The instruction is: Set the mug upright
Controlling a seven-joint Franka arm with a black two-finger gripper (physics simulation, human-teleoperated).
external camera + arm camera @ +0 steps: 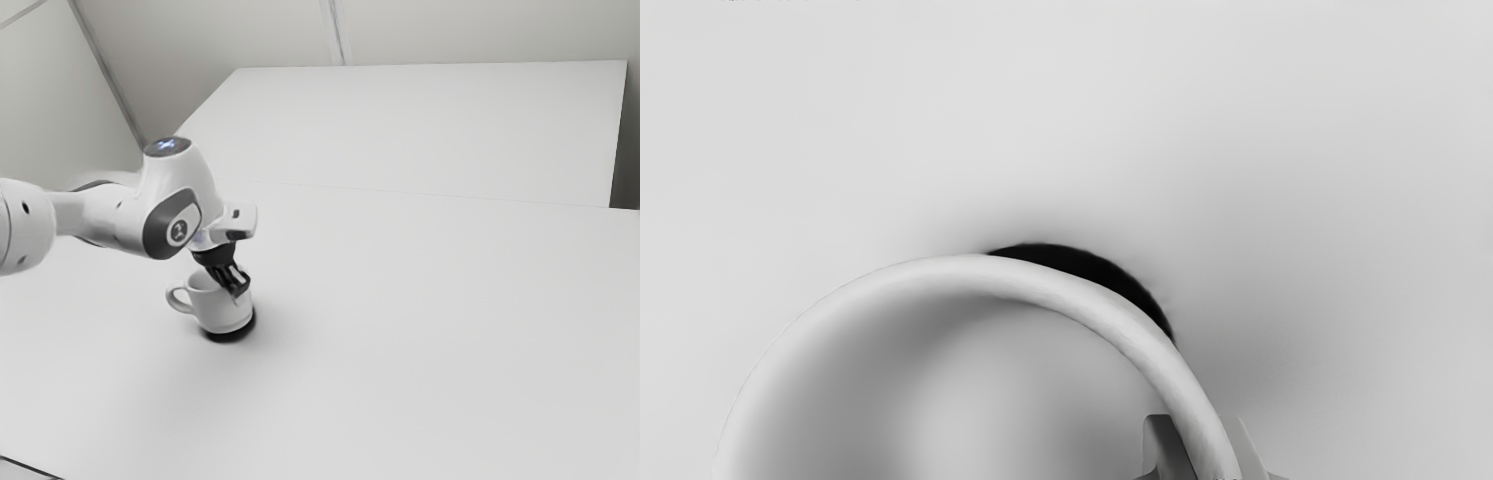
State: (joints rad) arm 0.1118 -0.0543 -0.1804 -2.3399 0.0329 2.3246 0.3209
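Right now we have the rounded, glossy white mug [212,306] pinched by its wall, our black two-finger gripper [238,289] closed on it at about two o'clock of the mug in the exterior view. One finger [1161,437] sits inside the mouth, the other outside. The mug is mouth up over the smooth pale grey table [430,330], leaning slightly toward eleven o'clock, its looped white handle [177,298] at nine. Below the base we see a black crescent-shaped shadow [232,338]; we cannot tell whether the base touches down.
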